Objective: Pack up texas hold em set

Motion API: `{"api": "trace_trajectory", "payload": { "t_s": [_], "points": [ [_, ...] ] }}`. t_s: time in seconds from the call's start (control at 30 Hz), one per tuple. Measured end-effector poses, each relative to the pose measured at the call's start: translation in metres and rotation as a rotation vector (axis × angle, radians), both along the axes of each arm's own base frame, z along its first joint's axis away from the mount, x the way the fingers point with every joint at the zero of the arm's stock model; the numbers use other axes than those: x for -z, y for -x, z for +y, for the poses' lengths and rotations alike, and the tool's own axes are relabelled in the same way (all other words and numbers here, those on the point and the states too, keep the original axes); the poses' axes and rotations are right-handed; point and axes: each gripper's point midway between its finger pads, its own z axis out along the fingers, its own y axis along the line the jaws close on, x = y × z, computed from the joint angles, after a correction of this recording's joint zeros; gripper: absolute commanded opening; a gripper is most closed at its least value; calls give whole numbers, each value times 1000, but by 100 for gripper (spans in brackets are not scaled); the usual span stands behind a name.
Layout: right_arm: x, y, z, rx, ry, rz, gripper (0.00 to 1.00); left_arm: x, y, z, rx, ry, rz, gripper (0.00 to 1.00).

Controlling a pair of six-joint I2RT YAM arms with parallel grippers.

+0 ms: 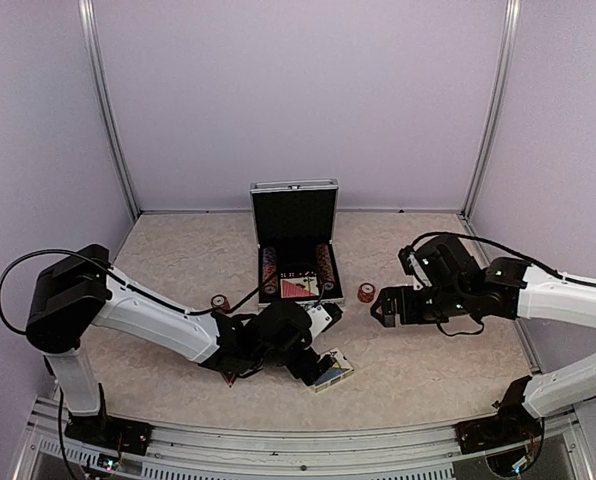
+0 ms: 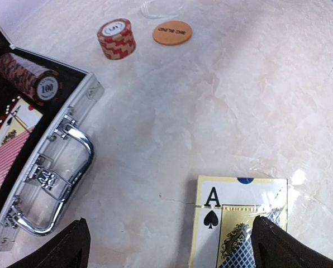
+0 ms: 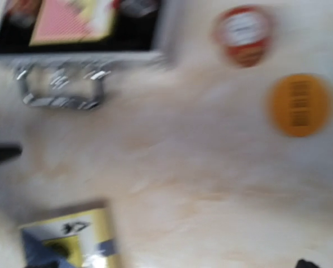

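Note:
The silver case (image 1: pixel 261 292) lies open at mid-table with its lid upright. Inside it are two rows of chips (image 1: pixel 269 270) and a red card deck (image 1: pixel 298 288). A blue card deck (image 2: pixel 242 223) lies on the table in front of the case. My left gripper (image 2: pixel 172 254) is open just above it, one finger (image 2: pixel 286 251) over the deck's right side and the other on bare table. One chip stack (image 1: pixel 366 294) stands right of the case, next to an orange round button (image 3: pixel 299 104). My right gripper (image 1: pixel 383 308) hovers open beside that stack, holding nothing.
Another chip stack (image 1: pixel 220 302) stands left of the case, by my left arm. The case's metal handle (image 2: pixel 66 178) faces the near side. The right wrist view is blurred. Frame posts and walls close in the table at the back and sides.

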Motion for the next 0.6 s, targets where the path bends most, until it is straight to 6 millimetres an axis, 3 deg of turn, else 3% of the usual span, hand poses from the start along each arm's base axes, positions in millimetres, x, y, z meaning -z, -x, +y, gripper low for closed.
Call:
{"api": "trace_trajectory", "payload": {
  "t_s": [0.1,0.2,0.47,0.6],
  "points": [
    [-8,-2,-27,63,-7,-28,100,16,8,-2,37,-28,41,99],
    [-11,-1,-39,89,-12,-45,100,21,17,-4,79,-33,78,99],
    [2,4,-45,88,12,-23,100,18,31,-19,171,-28,144,99],
    [4,5,-44,82,10,-19,100,27,36,-20,195,-48,169,99]
  ]
}}
